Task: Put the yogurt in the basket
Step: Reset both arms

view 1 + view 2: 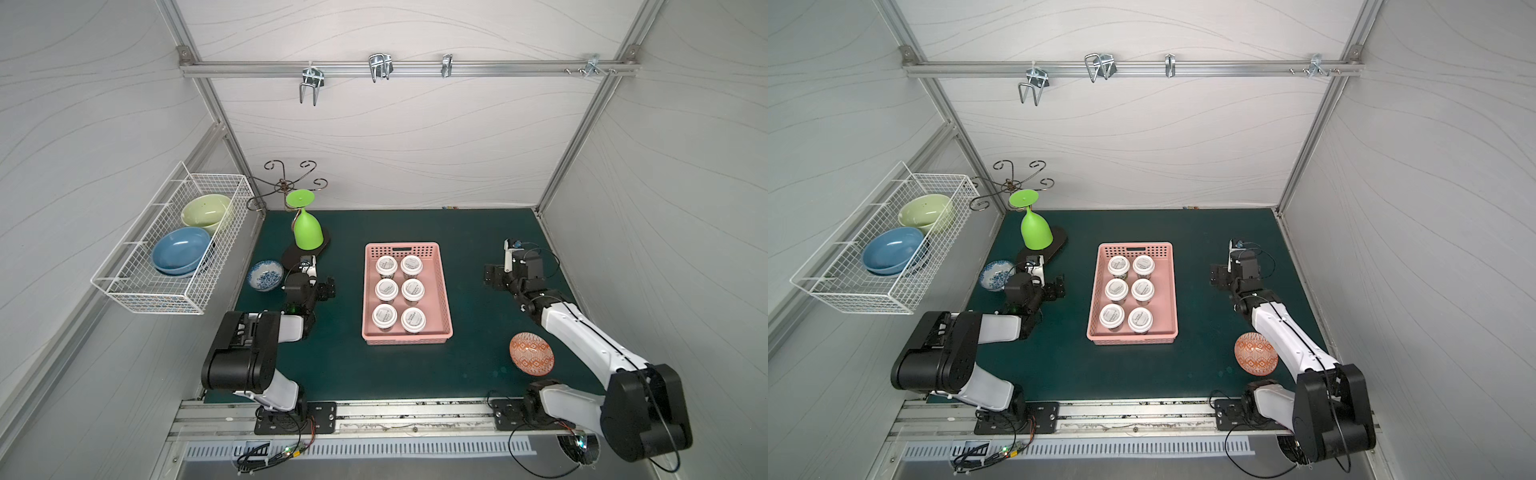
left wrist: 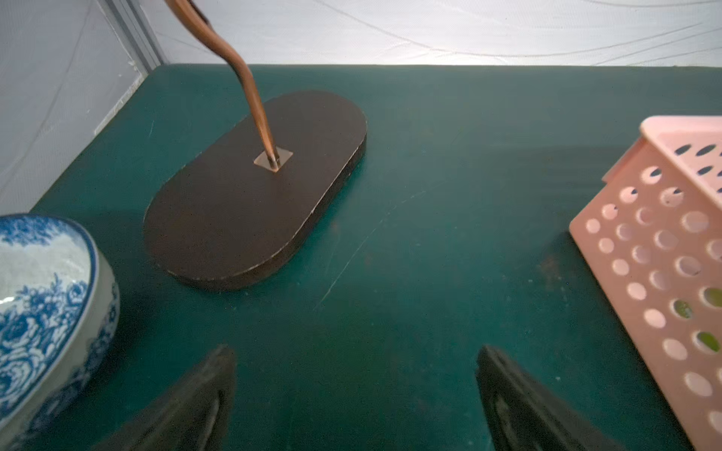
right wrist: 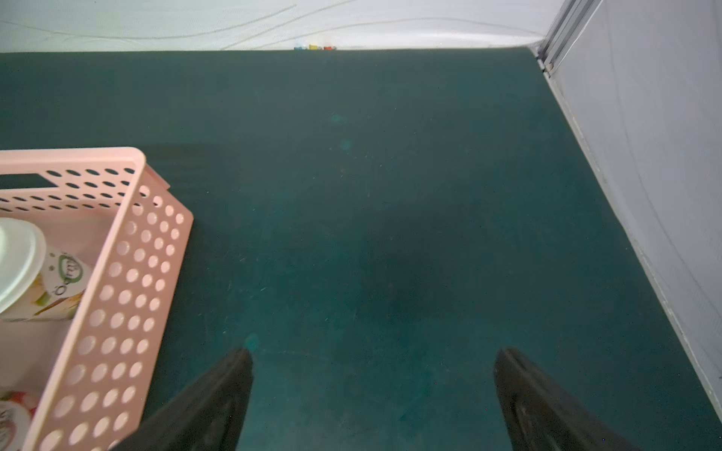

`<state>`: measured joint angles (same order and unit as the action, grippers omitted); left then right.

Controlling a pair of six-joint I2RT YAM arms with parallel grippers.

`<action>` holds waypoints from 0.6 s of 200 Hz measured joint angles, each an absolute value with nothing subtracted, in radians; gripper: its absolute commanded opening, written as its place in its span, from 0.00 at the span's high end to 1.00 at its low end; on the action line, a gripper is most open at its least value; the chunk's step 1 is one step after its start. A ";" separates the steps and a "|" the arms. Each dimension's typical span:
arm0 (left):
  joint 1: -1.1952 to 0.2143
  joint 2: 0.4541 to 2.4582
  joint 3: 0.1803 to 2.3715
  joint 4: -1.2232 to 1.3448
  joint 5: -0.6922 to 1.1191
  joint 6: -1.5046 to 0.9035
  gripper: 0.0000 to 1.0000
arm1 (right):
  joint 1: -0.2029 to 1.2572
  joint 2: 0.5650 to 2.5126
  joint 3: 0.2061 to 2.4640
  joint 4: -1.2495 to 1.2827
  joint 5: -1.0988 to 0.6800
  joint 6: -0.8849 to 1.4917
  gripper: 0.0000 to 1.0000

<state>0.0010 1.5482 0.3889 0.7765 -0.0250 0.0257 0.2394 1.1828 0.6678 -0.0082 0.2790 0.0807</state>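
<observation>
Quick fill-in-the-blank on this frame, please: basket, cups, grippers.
1. The pink basket holds ___ yogurt cups.
2. The left gripper and right gripper both stand ___, holding nothing.
3. In the white wire basket, the bowl beside the green bowl is ___.
Missing: six; open; blue.

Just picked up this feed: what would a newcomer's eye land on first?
The pink basket in the middle of the green mat holds six white-lidded yogurt cups in two rows. Flanking it, the left gripper and right gripper are open and empty. An upside-down bright green goblet stands out at back left.
</observation>
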 measured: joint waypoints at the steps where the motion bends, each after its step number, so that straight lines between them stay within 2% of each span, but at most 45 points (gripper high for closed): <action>1: 0.001 1.549 0.389 0.776 -0.026 0.025 0.01 | 0.239 1.183 0.664 -0.002 0.281 0.080 0.01; 74: 0.013 1.552 0.394 0.776 -0.068 -0.012 0.01 | 0.233 1.309 0.463 0.352 0.384 0.043 0.01; 120: 0.013 1.552 0.394 0.776 -0.068 -0.015 0.01 | 0.230 1.354 0.423 0.493 0.385 0.015 0.01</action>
<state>0.0132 1.5520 0.3943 0.7761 -0.0685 -0.0151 0.2302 1.3544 0.4232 0.4931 0.3847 0.0151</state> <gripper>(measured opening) 0.994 0.990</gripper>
